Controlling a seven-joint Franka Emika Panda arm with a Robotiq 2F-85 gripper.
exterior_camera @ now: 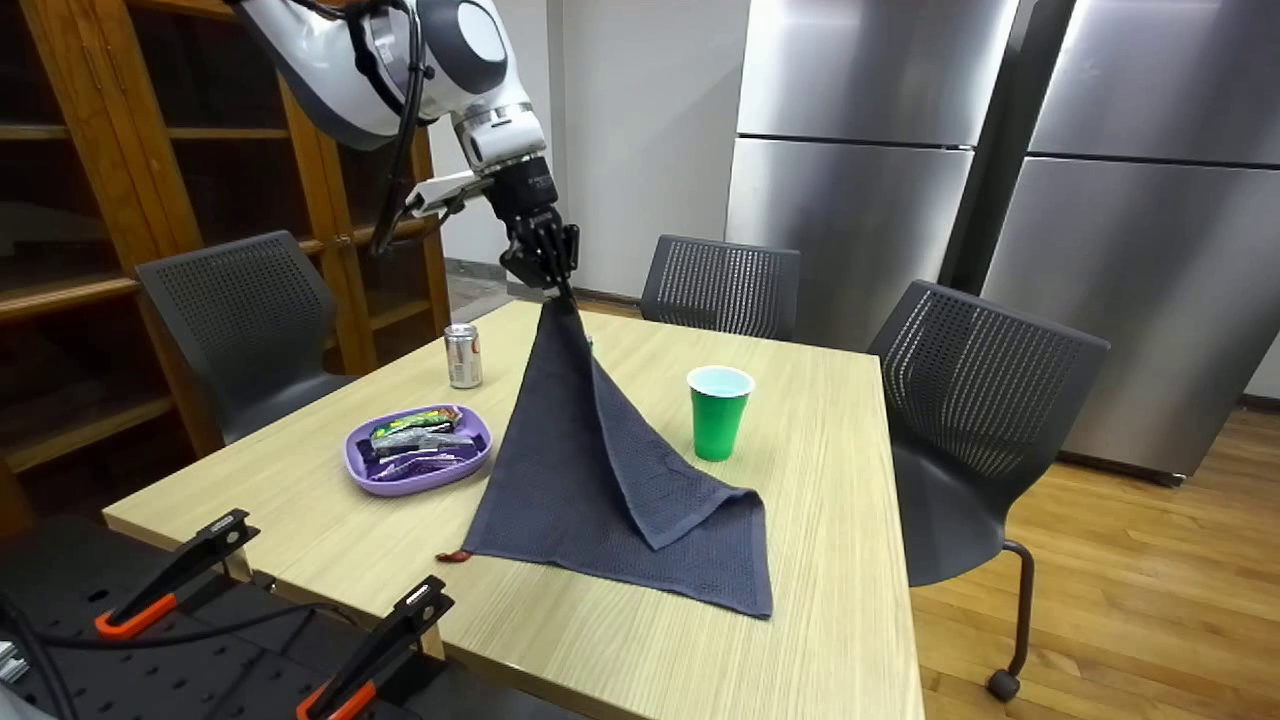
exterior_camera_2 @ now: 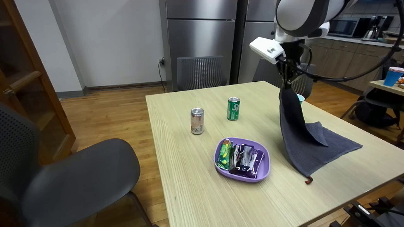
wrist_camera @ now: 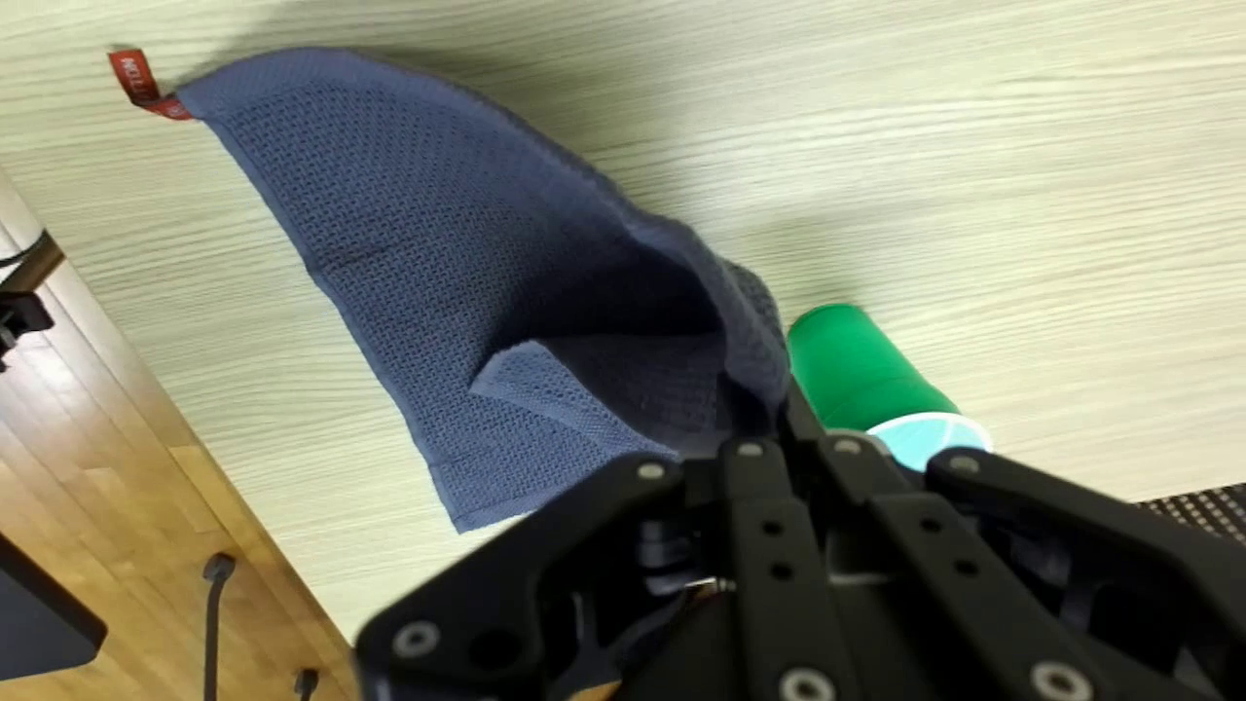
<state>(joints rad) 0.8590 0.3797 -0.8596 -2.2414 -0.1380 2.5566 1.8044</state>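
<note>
Both exterior views sharing the table (exterior_camera: 830, 540), facing refrigerators (exterior_camera: 850, 210), wrist view (closest) looking down on cloth (wrist_camera: 409, 214)

Hanging cloth (exterior_camera: 560, 450) blocking, cup (exterior_camera: 717, 422) perhaps close, gap between silver can (exterior_camera_2: 197, 121) and bowl (exterior_camera_2: 266, 162)

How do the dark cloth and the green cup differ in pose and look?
The dark cloth is held up at one end by the jaws, its lower part lying on the table; the green cup stands upright, ungripped. The cloth drapes and folds over itself; the cup tapers toward its base. The cloth is blue-grey with a red tag; the cup is bright green outside, pale blue inside. Both touch the table.
</note>
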